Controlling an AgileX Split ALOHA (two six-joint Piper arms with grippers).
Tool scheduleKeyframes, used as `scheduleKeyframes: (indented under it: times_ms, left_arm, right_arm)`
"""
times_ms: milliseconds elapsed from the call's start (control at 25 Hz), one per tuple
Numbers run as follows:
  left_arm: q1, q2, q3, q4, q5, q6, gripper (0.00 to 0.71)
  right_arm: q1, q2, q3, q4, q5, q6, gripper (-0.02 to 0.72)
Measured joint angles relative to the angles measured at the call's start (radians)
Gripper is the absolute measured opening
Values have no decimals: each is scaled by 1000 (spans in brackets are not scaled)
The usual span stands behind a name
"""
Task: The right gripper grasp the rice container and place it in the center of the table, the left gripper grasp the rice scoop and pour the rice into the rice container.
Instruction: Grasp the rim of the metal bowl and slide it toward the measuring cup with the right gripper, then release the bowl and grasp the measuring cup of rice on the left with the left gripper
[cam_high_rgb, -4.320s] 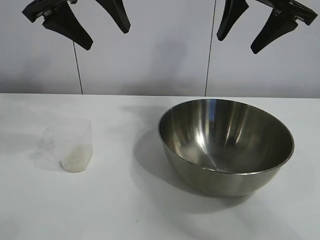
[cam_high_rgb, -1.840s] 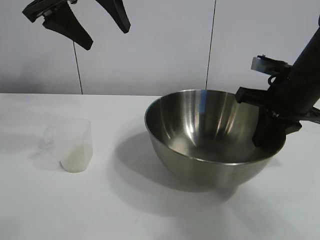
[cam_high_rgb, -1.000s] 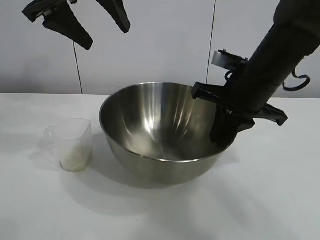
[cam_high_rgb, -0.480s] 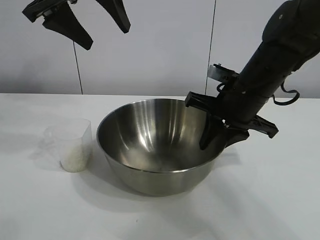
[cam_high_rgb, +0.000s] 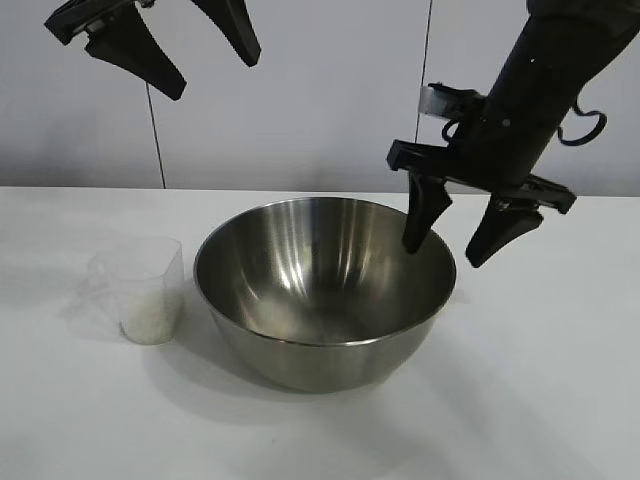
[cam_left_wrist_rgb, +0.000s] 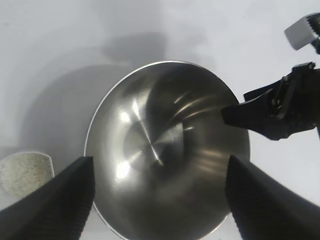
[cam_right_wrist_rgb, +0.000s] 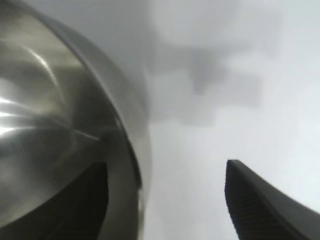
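Observation:
The rice container (cam_high_rgb: 325, 290), a big shiny steel bowl, stands level in the middle of the table (cam_high_rgb: 540, 400). My right gripper (cam_high_rgb: 445, 252) hangs open just above its right rim, one finger over the inside and one outside, holding nothing. In the right wrist view the rice container's rim (cam_right_wrist_rgb: 135, 145) passes between the spread fingers (cam_right_wrist_rgb: 250, 200). The rice scoop (cam_high_rgb: 145, 290), a clear plastic cup, stands left of the bowl with rice (cam_high_rgb: 150, 325) in its bottom. My left gripper (cam_high_rgb: 212, 72) is open high at the back left. Its wrist view looks down on the rice container (cam_left_wrist_rgb: 165, 155) and the rice (cam_left_wrist_rgb: 25, 172).
A white wall with vertical seams (cam_high_rgb: 420, 100) rises behind the table. White tabletop lies in front of the bowl and to its right. The right arm (cam_left_wrist_rgb: 280, 107) reaches in from the bowl's right side.
The right gripper has opened, let go of the bowl's right rim and lifted a little. The bowl has settled flat at the table's centre. The left arm has not moved.

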Motion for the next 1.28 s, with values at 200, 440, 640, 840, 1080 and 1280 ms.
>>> scheduleKeyframes:
  times_ms: [200,440,640,840,1080,1280]
  left_arm:
    - [0,0,0,0,0,0,531]
    - [0,0,0,0,0,6,531]
    - [0,0,0,0,-2,6,531]
    - [0,0,0,0,-3,6,531]
    - [0,0,0,0,-15,6,531]
    - [0,0,0,0,-23,6,531]
  right_arm:
    - [-49,-70,-93,-22,146,1,463]
    - [-49,-168,-163,-22,220,-9,463]
    - [-51,-208,-183,-11,237,-3,463]
    - [-51,-208,-183,8,239,0,463]
    - [-51,-208,-183,9,236,0,463]
    - [-51,-208,-183,9,236,0,463]
